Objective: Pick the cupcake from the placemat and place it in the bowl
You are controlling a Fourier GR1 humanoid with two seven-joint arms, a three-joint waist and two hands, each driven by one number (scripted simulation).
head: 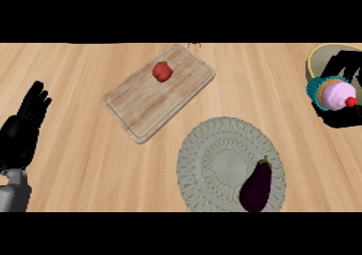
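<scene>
The left forearm, grey, comes in at the lower left corner. Its black left hand (18, 132) rests by the view's left edge with the fingers straight and released, pointing up and holding nothing.

The cupcake (336, 94) is off the placemat, far over at the right edge of the view. It has a teal wrapper, pink frosting and a red cherry (351, 101) on top, and it lies tilted on its side. The right hand (349, 118) grasps it, with dark fingers (344, 62) curled round it from above and the rest of the hand below it. The cupcake sits at the near rim of the bowl (319, 51), of which only a pale yellowish arc of rim and a bit of grey inside show behind the hand. Whether the cupcake touches the bowl cannot be told.

The round, lace-patterned grey placemat (217, 159) lies well apart, to the left and lower in the view, on the wooden tabletop (80, 64). A dark purple eggplant (257, 187) lies on its lower right part, stem toward the top.

Up and left of the placemat lies a wooden cutting board (150, 102), set diagonally. A small red item (162, 71) sits on its upper end.
</scene>
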